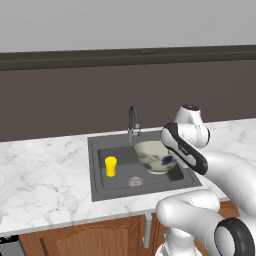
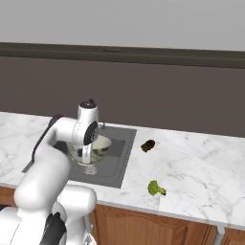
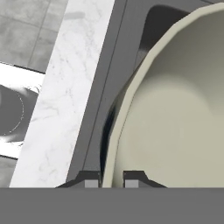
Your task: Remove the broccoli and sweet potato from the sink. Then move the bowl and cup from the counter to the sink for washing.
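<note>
1. Gripper (image 3: 111, 178) pinches the bowl (image 3: 175, 122) by its rim: one finger outside the wall, one inside.
2. Bowl hangs tilted over the right half of the sink (image 1: 97, 172), near the faucet (image 1: 133, 122).
3. Cup (image 1: 110, 166) stands upright in the sink's left half. Broccoli (image 2: 155, 188) and sweet potato (image 2: 148, 145) lie on the counter (image 2: 201, 158), right of the sink.
4. Judgement: bowl is rigid, smooth, likely slippery; the wide body hung off one edge will want to swing. Rim is the only workable hold; lower gently, probably breakable.
</note>
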You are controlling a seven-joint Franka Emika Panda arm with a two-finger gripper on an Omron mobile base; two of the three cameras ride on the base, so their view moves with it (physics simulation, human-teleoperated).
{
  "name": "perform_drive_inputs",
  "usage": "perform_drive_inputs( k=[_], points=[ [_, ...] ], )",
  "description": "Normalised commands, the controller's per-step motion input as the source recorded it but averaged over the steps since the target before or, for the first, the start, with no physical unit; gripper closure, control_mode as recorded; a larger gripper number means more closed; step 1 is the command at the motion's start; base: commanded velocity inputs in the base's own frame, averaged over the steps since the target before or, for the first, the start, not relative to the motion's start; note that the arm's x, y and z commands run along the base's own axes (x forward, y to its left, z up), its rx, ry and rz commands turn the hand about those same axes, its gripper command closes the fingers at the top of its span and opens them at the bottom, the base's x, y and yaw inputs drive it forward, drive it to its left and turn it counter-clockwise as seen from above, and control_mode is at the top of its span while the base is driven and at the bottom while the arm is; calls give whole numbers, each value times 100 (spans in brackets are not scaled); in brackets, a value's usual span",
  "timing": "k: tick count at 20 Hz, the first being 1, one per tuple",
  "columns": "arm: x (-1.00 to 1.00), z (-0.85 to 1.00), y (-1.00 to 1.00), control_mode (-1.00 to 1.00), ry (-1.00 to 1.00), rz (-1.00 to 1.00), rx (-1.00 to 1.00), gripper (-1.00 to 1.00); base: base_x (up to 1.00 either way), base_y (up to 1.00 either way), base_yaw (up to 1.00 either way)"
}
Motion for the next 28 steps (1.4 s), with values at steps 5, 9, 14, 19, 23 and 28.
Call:
perform_drive_inputs(
  k=[5, 9, 14, 19, 23, 28],
  points=[
    [20, -12, 2, -100, 0, 0, 0, 100, 0, 0, 0],
    [19, -13, 3, -100, 0, 0, 0, 100, 0, 0, 0],
    [18, -15, 1, -100, 0, 0, 0, 100, 0, 0, 0],
    [15, -16, 0, -100, 0, 0, 0, 100, 0, 0, 0],
    [10, -18, 0, -100, 0, 0, 0, 100, 0, 0, 0],
    [11, -18, 0, -100, 0, 0, 0, 100, 0, 0, 0]
  ],
)
